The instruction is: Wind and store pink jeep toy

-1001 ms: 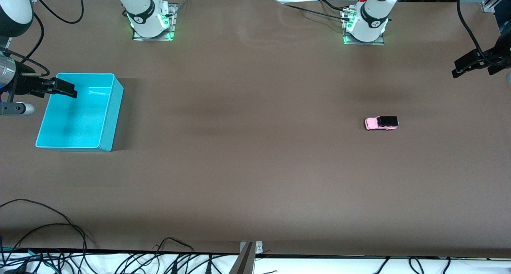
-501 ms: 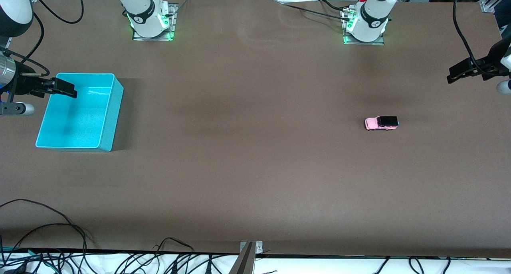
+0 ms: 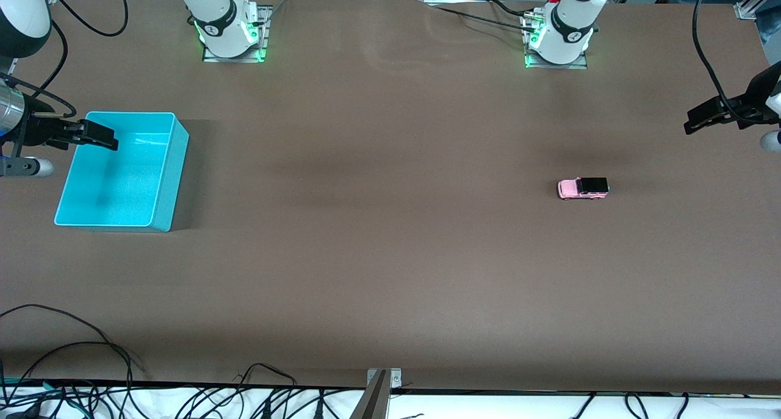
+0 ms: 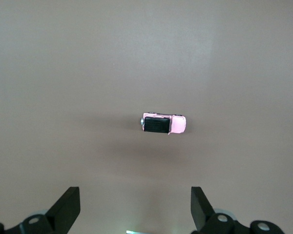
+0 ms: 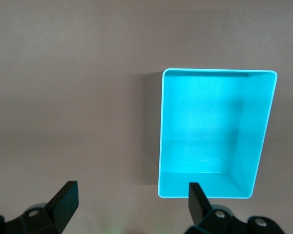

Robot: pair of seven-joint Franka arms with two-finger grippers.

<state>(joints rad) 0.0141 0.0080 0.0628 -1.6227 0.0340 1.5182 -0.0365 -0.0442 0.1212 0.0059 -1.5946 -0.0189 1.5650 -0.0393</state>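
The pink jeep toy [image 3: 583, 188] is a tiny light-pink car with a black roof, standing on the brown table toward the left arm's end. It also shows in the left wrist view [image 4: 163, 124]. My left gripper [image 3: 701, 115] hangs high over the table's edge at that end, open and empty, its jaws wide apart [image 4: 135, 207]. The turquoise bin [image 3: 122, 170] sits empty toward the right arm's end and shows in the right wrist view [image 5: 215, 132]. My right gripper [image 3: 97, 135] hovers open and empty over the bin's rim [image 5: 132, 202].
The two arm bases [image 3: 229, 25] [image 3: 558, 32] stand along the table's edge farthest from the front camera. Cables [image 3: 73, 358] lie along the nearest edge, with a metal bracket [image 3: 381, 385] at its middle.
My left gripper has shifted a little toward the table's middle and then sunk slightly. The jeep, the bin and the right gripper have not moved.
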